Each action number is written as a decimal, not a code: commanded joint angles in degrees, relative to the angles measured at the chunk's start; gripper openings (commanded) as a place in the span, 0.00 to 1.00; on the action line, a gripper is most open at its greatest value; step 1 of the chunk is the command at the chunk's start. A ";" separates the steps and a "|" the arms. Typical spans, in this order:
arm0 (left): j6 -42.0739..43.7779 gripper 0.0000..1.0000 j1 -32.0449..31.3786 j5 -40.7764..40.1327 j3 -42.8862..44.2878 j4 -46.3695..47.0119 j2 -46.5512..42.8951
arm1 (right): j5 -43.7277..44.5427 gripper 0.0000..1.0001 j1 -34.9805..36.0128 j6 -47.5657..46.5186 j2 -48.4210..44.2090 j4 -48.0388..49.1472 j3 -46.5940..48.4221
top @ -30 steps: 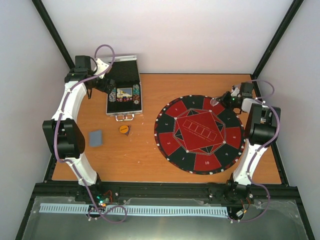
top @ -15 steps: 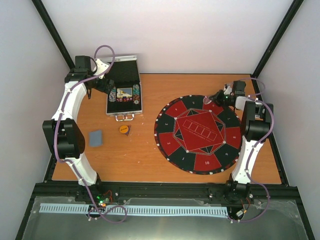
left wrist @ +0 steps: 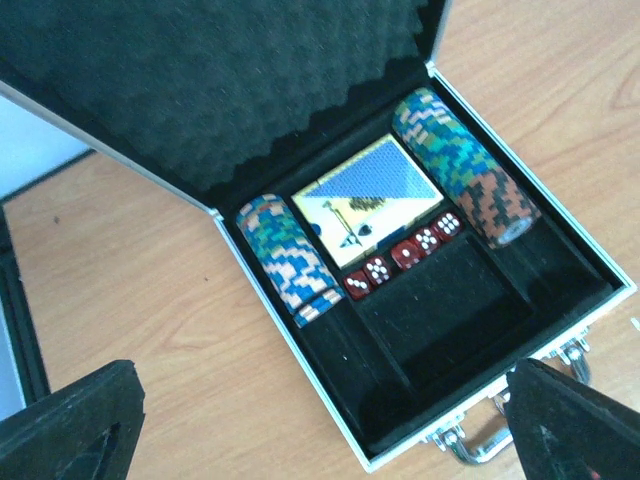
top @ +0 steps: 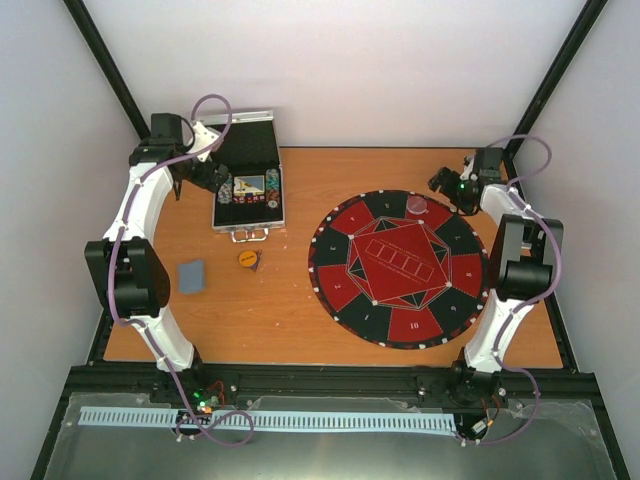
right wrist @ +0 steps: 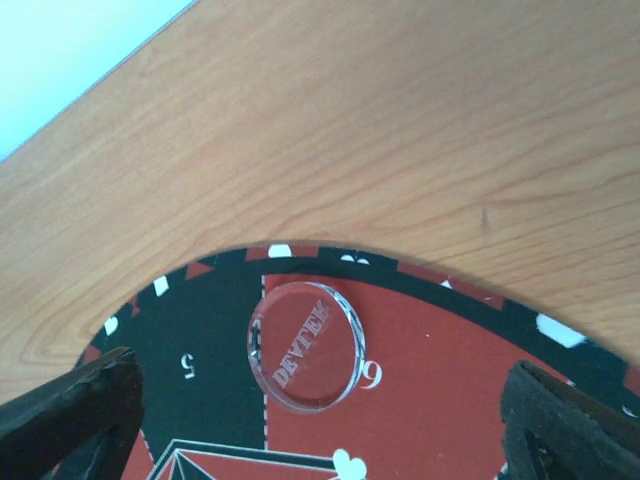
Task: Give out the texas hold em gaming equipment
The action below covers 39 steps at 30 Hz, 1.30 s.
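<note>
A clear round dealer disc (right wrist: 303, 345) lies flat on the far rim of the red and black poker mat (right wrist: 480, 400), where fields 5 and 6 meet. My right gripper (right wrist: 320, 430) hovers over it, open, touching nothing. From the top the disc (top: 417, 205) lies just left of that gripper (top: 443, 184). My left gripper (left wrist: 330, 440) is open above the open case (left wrist: 330, 400), which holds two chip rows (left wrist: 285, 255), (left wrist: 460, 170), a card deck (left wrist: 370, 195) and red dice (left wrist: 400, 258). An orange marker disc (top: 247, 258) and grey-blue cards (top: 191, 276) lie on the table.
The case (top: 248, 190) stands at the far left with its foam-lined lid (left wrist: 230, 80) raised toward the back. The mat (top: 398, 268) covers the right half of the wooden table. Black frame posts rise at both far corners.
My right gripper has opened and let go of the clear disc on the mat's far rim, then risen a little. The left arm has not moved.
</note>
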 commanded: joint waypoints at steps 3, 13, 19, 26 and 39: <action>2.35 0.97 -0.33 7.00 -2.71 -10.70 -2.42 | 14.24 1.00 5.44 -8.75 -7.29 -6.95 2.70; 1.86 0.83 -7.32 9.84 -19.17 -9.24 -3.03 | 14.12 1.00 9.77 -11.44 -9.21 -7.29 3.30; 1.98 0.82 -8.67 7.20 -21.82 -5.06 -0.56 | 13.41 1.00 10.49 -11.96 -9.48 -7.45 2.19; 2.09 0.76 -8.76 3.69 -27.28 -1.73 0.92 | 13.15 1.00 10.51 -12.11 -9.22 -7.31 1.53; 1.56 0.68 -8.76 0.72 -30.45 4.48 3.56 | 9.67 1.00 10.41 -12.13 -7.28 -7.23 2.37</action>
